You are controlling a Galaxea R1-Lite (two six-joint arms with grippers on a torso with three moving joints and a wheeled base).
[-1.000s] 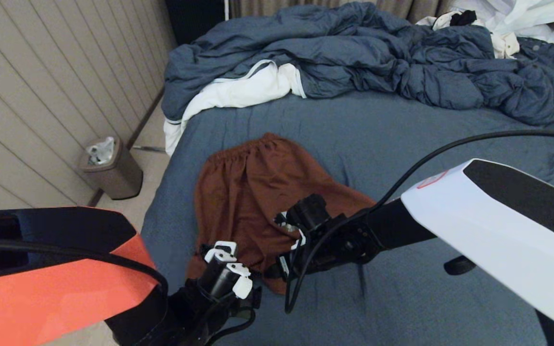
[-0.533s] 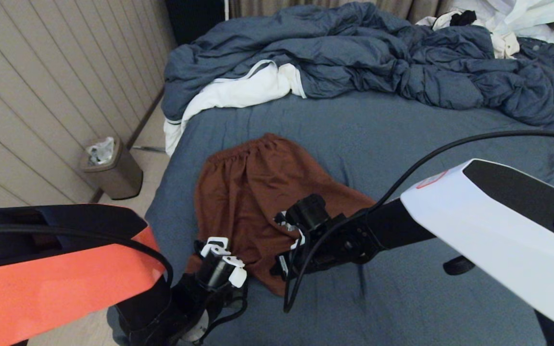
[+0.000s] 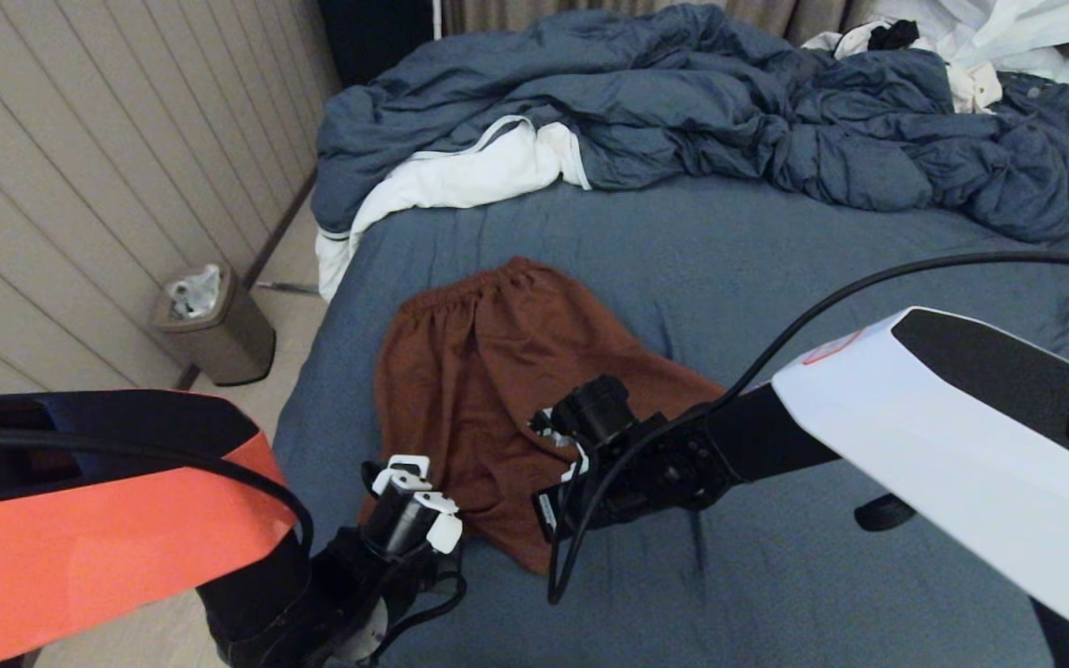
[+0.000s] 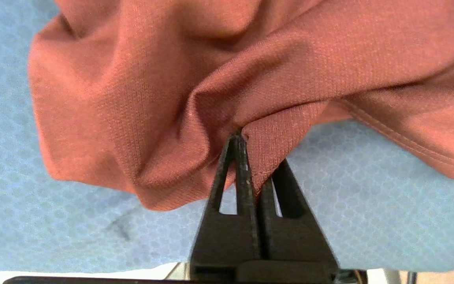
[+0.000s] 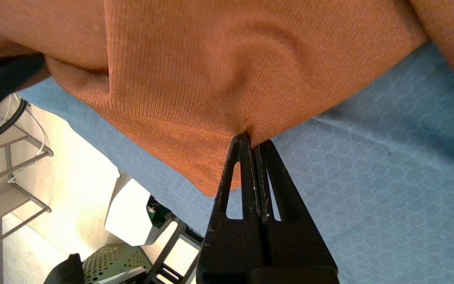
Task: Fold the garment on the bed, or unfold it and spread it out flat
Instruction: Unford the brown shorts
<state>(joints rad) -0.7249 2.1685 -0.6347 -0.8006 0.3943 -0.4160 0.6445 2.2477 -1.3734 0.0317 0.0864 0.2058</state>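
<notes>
My left gripper (image 4: 239, 138) is clenched on a pinch of the rust-brown soft knit shorts (image 3: 488, 371) at their near hem, and my right gripper (image 5: 252, 144) is clamped on the same hem just beside it, toward the other leg. Beyond both claws the shorts lie rumpled on the dark blue-grey bed sheet (image 3: 776, 278), gathered waistband farthest from the tips. I judge the cloth light, limp and stretchy; it will sag between grips, so hem corners are the places to hold. Well past the waistband sits the rumpled blue duvet (image 3: 729, 102).
</notes>
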